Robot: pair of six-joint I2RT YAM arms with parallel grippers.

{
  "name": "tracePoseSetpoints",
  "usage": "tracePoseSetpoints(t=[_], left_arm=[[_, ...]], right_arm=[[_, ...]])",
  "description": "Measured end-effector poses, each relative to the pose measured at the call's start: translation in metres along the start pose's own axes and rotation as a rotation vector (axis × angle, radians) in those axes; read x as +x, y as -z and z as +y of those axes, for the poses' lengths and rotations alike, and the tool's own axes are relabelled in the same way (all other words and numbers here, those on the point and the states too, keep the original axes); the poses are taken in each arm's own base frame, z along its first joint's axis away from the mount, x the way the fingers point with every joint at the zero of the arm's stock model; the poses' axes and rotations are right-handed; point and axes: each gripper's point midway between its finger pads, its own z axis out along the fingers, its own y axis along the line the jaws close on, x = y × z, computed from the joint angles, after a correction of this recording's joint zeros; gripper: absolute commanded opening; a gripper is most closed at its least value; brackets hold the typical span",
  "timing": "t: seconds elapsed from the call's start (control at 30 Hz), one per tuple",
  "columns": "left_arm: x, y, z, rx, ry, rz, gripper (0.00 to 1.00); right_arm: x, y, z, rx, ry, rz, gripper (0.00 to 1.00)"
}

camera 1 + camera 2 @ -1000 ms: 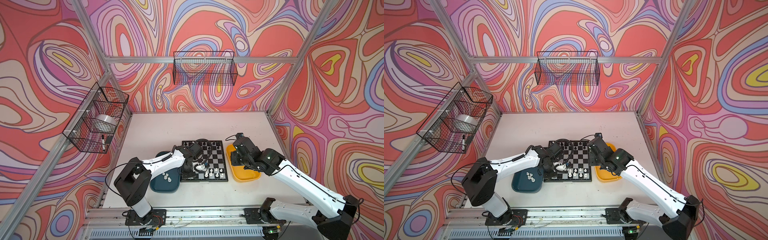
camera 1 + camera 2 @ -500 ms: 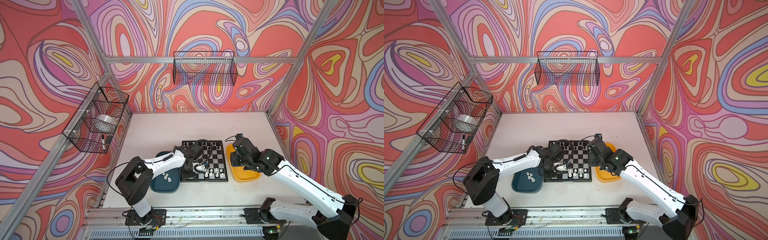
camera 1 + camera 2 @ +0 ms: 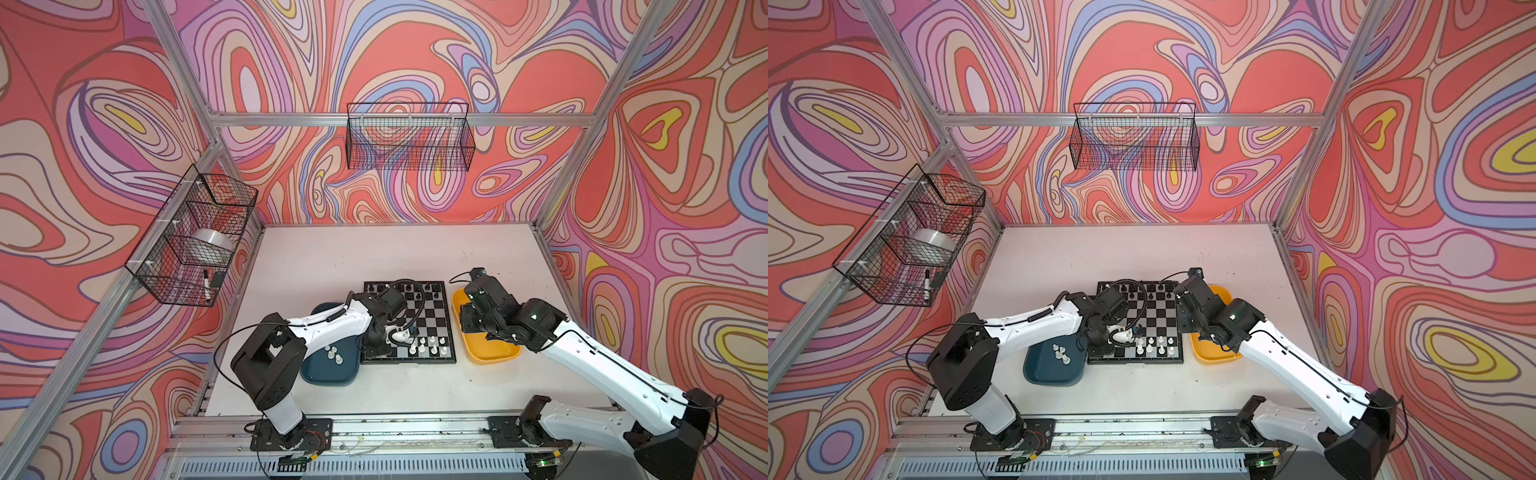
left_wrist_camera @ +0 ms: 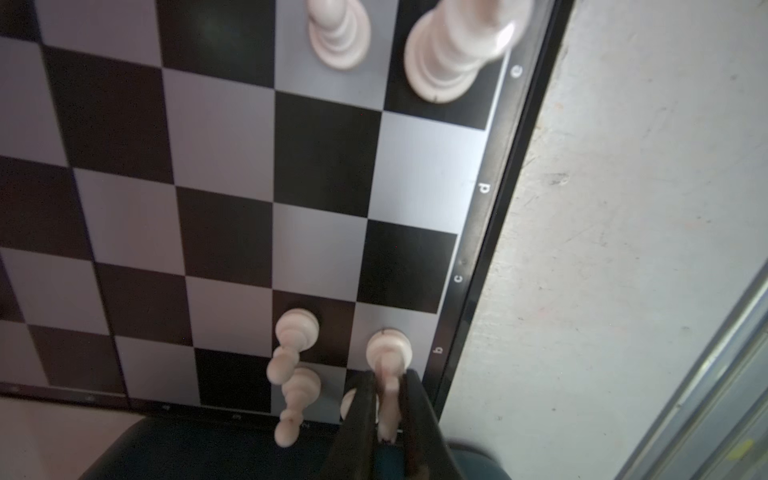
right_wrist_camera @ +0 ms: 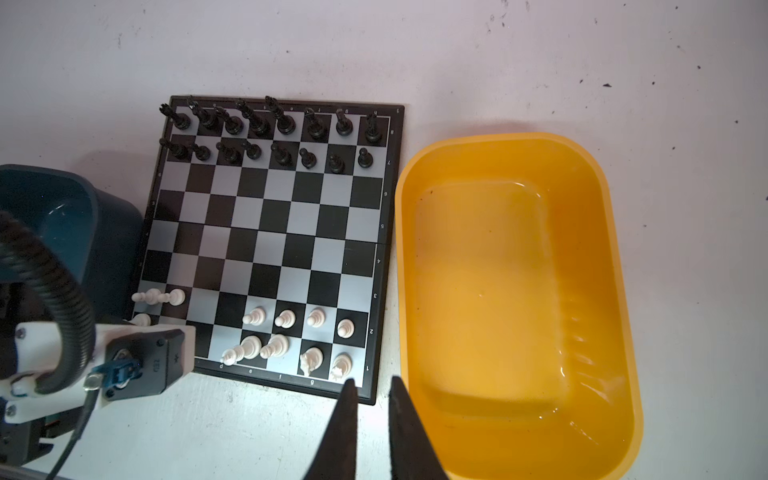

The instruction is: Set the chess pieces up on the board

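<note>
**White piece being let go at the board's near-left corner**

Left tool (image 4: 388, 374): over the near-left corner of the board (image 3: 432, 316). Both fingers (image 4: 361, 411) are opening at the sides of a white piece (image 4: 388, 347), letting it go. The piece stands upright, its base on the grey square by rim letter b in the nearest row.

Right tool (image 5: 372, 386): hovers off the board's near-right corner, above the seam between the board and the yellow tray (image 5: 615, 249). Its fingers are drawn almost together, leaving a thin slit with nothing in it.

Board: lies on the white counter (image 3: 374, 257), with the teal tray (image 3: 328, 380) just beside it on the left and the yellow tray just beside it on the right.

Black pieces (image 5: 284, 122): fill the two far rows, all standing.

White pieces (image 5: 285, 319):
- Right half: four small ones in the second-nearest row, with four taller ones in the nearest row.
- Left half: two pawns (image 4: 297, 330) on the two leftmost squares of the second-nearest row.
- Corner square: one more piece, mostly hidden behind a finger.
- The squares by rim letters c and d show bare chequer in both near rows.

Teal tray: in both top views a few loose white pieces (image 3: 332, 354) lie in it, close together near its middle.
</note>
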Motion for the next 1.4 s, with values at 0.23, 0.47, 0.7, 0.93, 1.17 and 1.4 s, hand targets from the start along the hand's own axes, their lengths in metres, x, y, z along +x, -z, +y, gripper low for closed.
tracePoseSetpoints(t=[0.23,0.47,0.7,0.93,1.17,1.4], left_arm=[[0.000,0.000,0.000,0.001,0.000,0.001,0.22],[0.000,0.000,0.000,0.001,0.004,0.001,0.23],[-0.001,0.003,0.001,0.000,0.004,0.000,0.24],[-0.003,0.010,0.001,-0.006,0.003,-0.010,0.25],[-0.001,0.016,0.000,-0.007,0.002,-0.012,0.25],[0.001,0.031,-0.002,-0.016,0.002,-0.026,0.26]], right_arm=[[0.002,-0.001,0.000,0.001,0.001,0.006,0.15],[0.002,-0.001,0.000,0.001,0.001,0.006,0.15],[0.002,-0.001,0.000,0.000,0.002,0.006,0.15],[0.001,-0.003,0.001,-0.001,0.001,0.005,0.15],[0.003,-0.007,0.001,0.007,0.007,0.019,0.15],[0.003,-0.010,0.002,0.010,0.016,0.025,0.16]])
